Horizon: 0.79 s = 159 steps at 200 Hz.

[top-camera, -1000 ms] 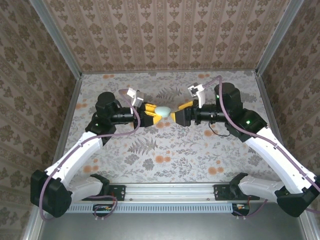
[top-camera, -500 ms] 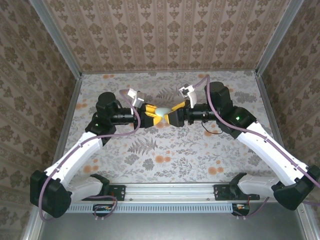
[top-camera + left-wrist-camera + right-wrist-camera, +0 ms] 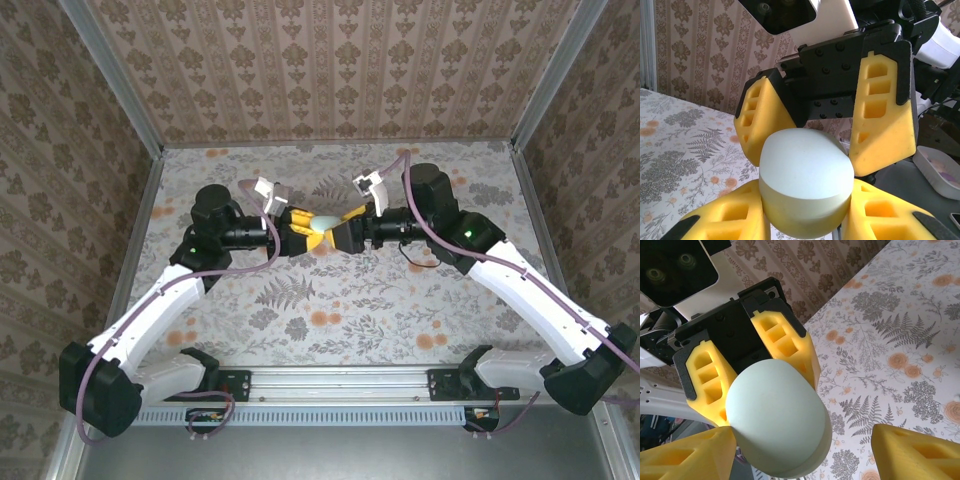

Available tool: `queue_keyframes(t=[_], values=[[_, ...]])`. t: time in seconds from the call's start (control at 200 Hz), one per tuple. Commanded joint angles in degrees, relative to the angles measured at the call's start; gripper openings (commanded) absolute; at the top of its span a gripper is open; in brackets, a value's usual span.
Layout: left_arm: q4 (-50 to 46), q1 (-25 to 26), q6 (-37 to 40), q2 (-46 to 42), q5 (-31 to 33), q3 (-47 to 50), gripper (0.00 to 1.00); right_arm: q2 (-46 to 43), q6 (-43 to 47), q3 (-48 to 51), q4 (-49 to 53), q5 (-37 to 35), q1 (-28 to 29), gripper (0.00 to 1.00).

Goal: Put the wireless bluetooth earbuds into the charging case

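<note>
**A:** What takes up the most room?

**B:** The table (image 3: pixel 330 300), covered in a print of flowers and ferns. Patterned walls (image 3: pixel 330 70) stand round three sides of it.

**A:** And the arms?

**B:** The left arm (image 3: pixel 150 310) and the right arm (image 3: pixel 530 290) both reach in from the near edge. They meet nose to nose over the far middle of the table.

**A:** What is the left gripper doing?

**B:** The left gripper (image 3: pixel 306 230) is clamped on the charging case (image 3: pixel 326 221). In the left wrist view its two yellow fingers (image 3: pixel 725 222) press the charging case (image 3: pixel 805 180) from either side at its lower end.

**A:** So where is the case exactly?

**B:** It is up off the table, in the air between the two grippers. It is pale mint and rounded, and its free end points at the right gripper (image 3: pixel 340 228).

**A:** Is the right gripper gripping it too?

**B:** No, its jaws stand apart and straddle that free end. In the right wrist view one finger (image 3: pixel 917 450) is plainly clear of the charging case (image 3: pixel 775 415), with flowered table showing in the gap. The other finger (image 3: pixel 685 455) sits right at the case's edge, and I cannot tell whether it touches.
</note>
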<state>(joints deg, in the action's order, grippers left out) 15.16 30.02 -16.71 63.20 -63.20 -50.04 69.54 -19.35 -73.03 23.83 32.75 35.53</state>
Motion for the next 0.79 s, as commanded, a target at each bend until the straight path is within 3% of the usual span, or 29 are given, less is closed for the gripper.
queue_keyframes(t=[0.0, 0.365, 0.79], values=[[0.4, 0.8, -0.2, -1.0, -2.1, -2.4, 0.0, 0.5, -1.1, -1.5, 0.2, -4.8, -0.5, 0.71], [0.3, 1.6, -0.2, -1.0, -2.6, -2.4, 0.0, -0.3, -4.3, -2.6, -1.2, -12.2, -1.4, 0.7], [-0.6, 1.4, 1.1, -0.6, -1.2, -1.8, 0.0, -0.5, -7.7, -2.6, -1.2, -13.5, -3.1, 0.71]])
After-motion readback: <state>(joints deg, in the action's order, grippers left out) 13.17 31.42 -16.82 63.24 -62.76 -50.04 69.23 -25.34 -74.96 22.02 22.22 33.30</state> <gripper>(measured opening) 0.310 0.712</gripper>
